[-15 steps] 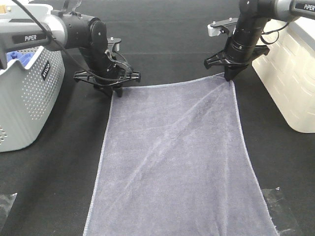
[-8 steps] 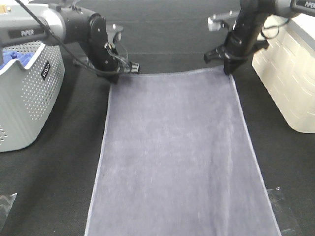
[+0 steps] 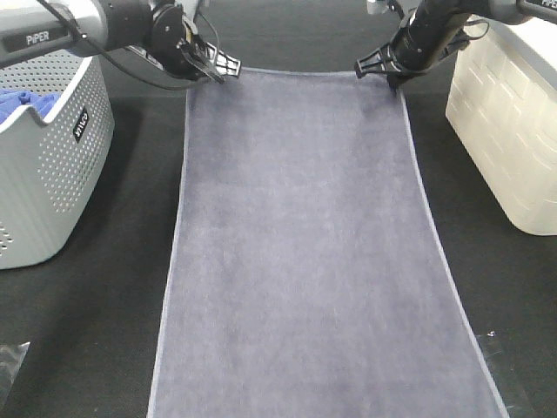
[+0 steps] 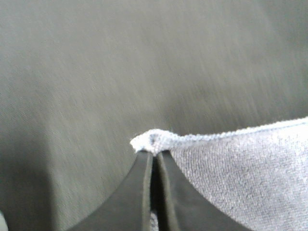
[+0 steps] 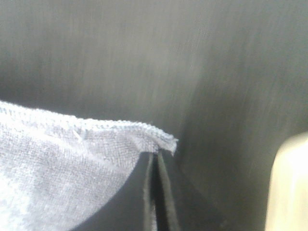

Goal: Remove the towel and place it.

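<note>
The grey-lavender towel (image 3: 300, 235) is stretched long over the black table, its far end held up off the table and its near part reaching the near edge of the high view. My left gripper (image 3: 218, 71) is shut on the towel's far left corner (image 4: 149, 140). My right gripper (image 3: 393, 80) is shut on the far right corner (image 5: 163, 142). Both wrist views show the closed fingers pinching the hemmed corner well above the dark table.
A grey perforated basket (image 3: 43, 174) with a bright blue cloth (image 3: 22, 100) inside stands at the left. A white bin (image 3: 509, 131) stands at the right, close to my right arm. Clear tape patches lie at the near corners.
Both grippers have pulled the towel's far corners away toward the back of the table. The towel has slid with them and its diagonal creases have flattened out.
</note>
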`<action>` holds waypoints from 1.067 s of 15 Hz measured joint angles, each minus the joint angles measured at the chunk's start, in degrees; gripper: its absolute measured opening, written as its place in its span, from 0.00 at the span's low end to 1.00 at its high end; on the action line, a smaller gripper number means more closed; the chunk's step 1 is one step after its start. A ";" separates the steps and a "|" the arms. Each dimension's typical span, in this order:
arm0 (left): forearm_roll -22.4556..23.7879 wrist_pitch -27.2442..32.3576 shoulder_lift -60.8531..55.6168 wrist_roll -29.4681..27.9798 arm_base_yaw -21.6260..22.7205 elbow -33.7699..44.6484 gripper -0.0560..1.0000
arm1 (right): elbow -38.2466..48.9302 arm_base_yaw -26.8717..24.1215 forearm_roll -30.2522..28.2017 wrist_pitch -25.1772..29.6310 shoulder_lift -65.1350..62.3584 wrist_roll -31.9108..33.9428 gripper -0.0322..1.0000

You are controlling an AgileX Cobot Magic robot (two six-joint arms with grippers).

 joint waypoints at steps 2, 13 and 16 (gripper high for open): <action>0.23 -3.90 0.69 -1.09 1.89 0.00 0.06 | 0.00 0.00 -0.34 -6.07 0.06 0.00 0.03; 1.32 -31.51 11.12 -1.78 6.42 -5.04 0.06 | 0.00 -0.11 -2.52 -31.80 8.14 0.00 0.03; 1.32 -32.72 14.15 -2.01 6.53 -5.96 0.06 | 0.00 -0.11 -2.52 -34.84 11.80 0.00 0.03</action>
